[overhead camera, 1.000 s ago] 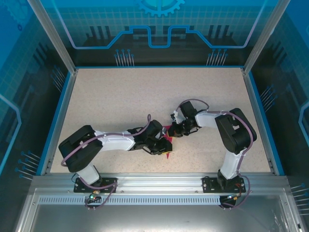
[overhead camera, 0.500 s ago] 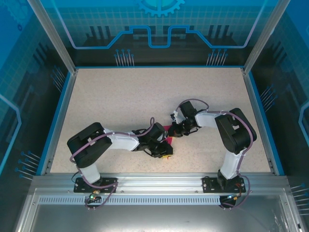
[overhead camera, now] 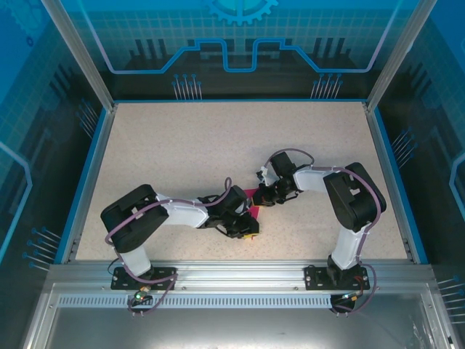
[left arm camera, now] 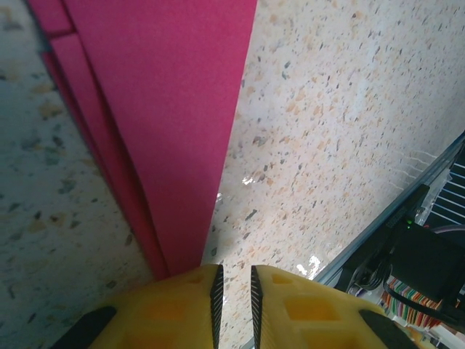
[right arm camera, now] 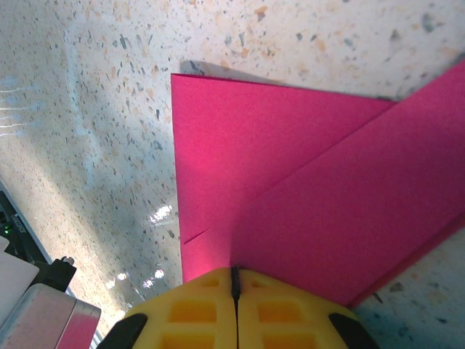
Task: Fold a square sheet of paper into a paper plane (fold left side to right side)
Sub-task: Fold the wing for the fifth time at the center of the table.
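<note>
The square sheet of paper [overhead camera: 252, 206] is a magenta-pink folded piece lying on the speckled table between my two grippers, mostly covered by them from above. In the left wrist view the paper [left arm camera: 167, 109] runs as a long layered flap down to my left gripper [left arm camera: 234, 270]. That gripper's yellow jaws stand a narrow gap apart with bare table between them, and the paper's end goes under the left finger [left arm camera: 182, 305]. In the right wrist view my right gripper [right arm camera: 234, 270] is shut, its tips resting on the paper [right arm camera: 290, 182] where a diagonal fold edge meets them. From above, the left gripper [overhead camera: 247, 230] and the right gripper [overhead camera: 263, 198] sit close together.
The aluminium rail [overhead camera: 232, 273] with both arm bases borders the near edge, close behind the left gripper, and appears again as the rail [left arm camera: 378, 243]. Blue walls [overhead camera: 89, 174] frame the table. The far half of the table [overhead camera: 218, 138] is bare.
The left arm's elbow has swung right, and its gripper has slid slightly toward the near edge along the paper. The right arm has not moved.
</note>
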Tool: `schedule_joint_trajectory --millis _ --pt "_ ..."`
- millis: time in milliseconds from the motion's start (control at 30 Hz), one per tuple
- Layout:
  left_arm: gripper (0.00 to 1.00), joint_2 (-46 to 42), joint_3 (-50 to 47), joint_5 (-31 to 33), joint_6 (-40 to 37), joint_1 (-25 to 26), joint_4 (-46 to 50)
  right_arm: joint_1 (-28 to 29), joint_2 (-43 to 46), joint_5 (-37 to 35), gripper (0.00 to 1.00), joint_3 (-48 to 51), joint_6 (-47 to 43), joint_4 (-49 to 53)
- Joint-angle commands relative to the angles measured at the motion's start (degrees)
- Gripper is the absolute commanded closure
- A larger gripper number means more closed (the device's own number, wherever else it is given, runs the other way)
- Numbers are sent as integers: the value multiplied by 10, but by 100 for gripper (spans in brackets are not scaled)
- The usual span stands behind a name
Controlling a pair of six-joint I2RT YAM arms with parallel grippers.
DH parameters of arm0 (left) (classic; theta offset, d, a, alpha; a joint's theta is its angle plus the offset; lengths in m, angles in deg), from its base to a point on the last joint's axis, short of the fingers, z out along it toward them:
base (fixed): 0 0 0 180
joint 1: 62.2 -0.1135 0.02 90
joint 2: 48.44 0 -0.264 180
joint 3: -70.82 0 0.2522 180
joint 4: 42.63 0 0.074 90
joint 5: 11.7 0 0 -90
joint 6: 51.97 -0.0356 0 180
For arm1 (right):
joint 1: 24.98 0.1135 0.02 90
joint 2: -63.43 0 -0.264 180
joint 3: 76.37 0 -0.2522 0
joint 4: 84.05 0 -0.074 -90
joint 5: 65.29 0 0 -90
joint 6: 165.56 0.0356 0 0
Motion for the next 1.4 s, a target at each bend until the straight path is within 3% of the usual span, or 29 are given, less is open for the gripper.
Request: schedule_joint_trajectory --millis 0,700,900,1367 --pt "79 -8 -21 -2 15 5 24 7 -37 -81 94 7 -12 31" --pt "85 -66 -80 3 35 7 8 8 -42 -87 94 0 -16 41" --pt "84 -104 -33 10 -8 -10 71 8 -42 -85 94 0 -15 40" --pt "80 10 60 -17 -54 -32 77 8 -42 -82 94 0 -15 41"
